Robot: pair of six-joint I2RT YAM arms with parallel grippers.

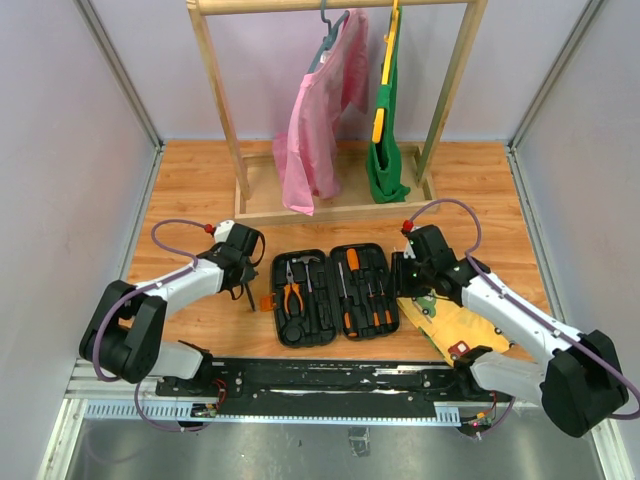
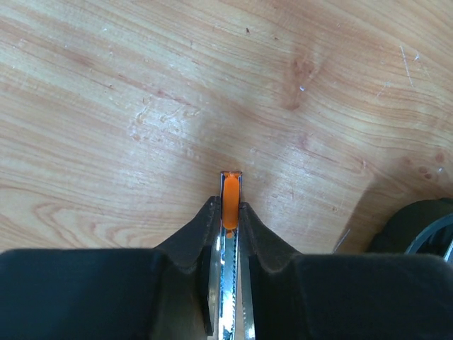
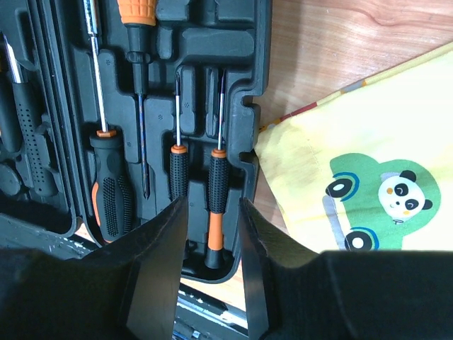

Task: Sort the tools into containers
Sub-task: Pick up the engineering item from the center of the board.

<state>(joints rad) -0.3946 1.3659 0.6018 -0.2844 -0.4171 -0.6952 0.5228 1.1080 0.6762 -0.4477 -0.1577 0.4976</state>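
Observation:
The black tool case (image 1: pixel 330 295) lies open at the table's near middle. Its left half holds orange-handled pliers (image 1: pixel 292 296) and a hammer (image 1: pixel 308 262); its right half holds several screwdrivers (image 1: pixel 352 290). My left gripper (image 1: pixel 246 282) hovers over bare wood just left of the case. It is shut on a thin serrated metal tool with an orange end (image 2: pixel 231 188) that sticks out past the fingertips (image 2: pixel 209 212). My right gripper (image 3: pixel 212 205) is open over the case's right edge (image 3: pixel 244 106), its fingers either side of a small orange-and-black screwdriver (image 3: pixel 216 185) lying in its slot.
A yellow cloth with cartoon vehicles (image 1: pixel 455 320) lies right of the case, under my right arm; it also shows in the right wrist view (image 3: pixel 354 163). A wooden clothes rack (image 1: pixel 240 130) with pink (image 1: pixel 320 130) and green (image 1: pixel 385 160) garments stands at the back.

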